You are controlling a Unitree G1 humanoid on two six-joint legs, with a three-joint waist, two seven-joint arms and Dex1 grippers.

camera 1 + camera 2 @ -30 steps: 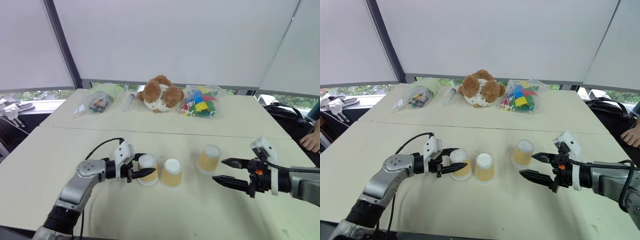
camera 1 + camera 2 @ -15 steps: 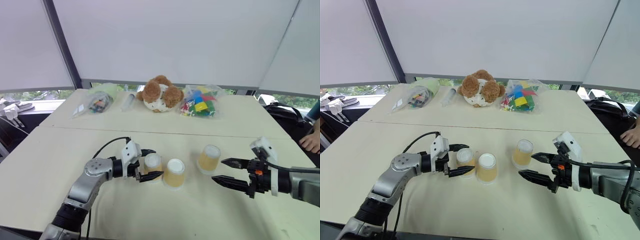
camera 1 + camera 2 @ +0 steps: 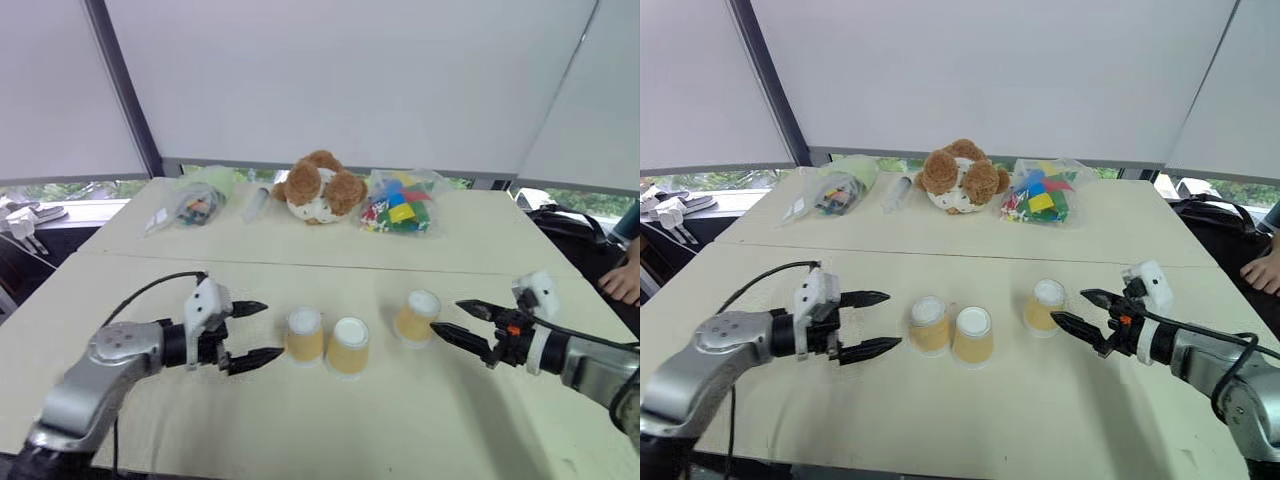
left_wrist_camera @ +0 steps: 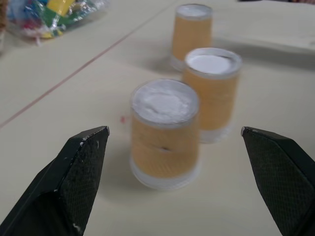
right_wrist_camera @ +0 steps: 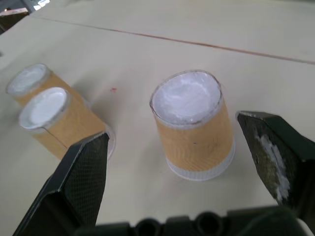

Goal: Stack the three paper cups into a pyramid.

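Observation:
Three paper cups stand upside down on the pale table, tan sides and white bases up. The left cup [image 3: 304, 335] and the middle cup [image 3: 348, 346] stand side by side, almost touching. The right cup [image 3: 417, 316] stands apart from them. My left gripper [image 3: 274, 329] is open just left of the left cup, holding nothing; the left wrist view has that cup [image 4: 165, 132] ahead between the fingers. My right gripper [image 3: 446, 315] is open with its tips at the right cup's side, and the cup [image 5: 193, 128] sits just ahead of its fingers untouched.
At the back of the table lie a teddy bear [image 3: 320, 187], a clear bag of coloured blocks [image 3: 400, 205], another clear bag [image 3: 195, 200] and a small tube [image 3: 256, 202]. A person's hand [image 3: 622, 283] rests at the far right edge.
My left gripper opened, let go of the left cup beside the middle one and drew back to the left. My right gripper moved in towards the right cup.

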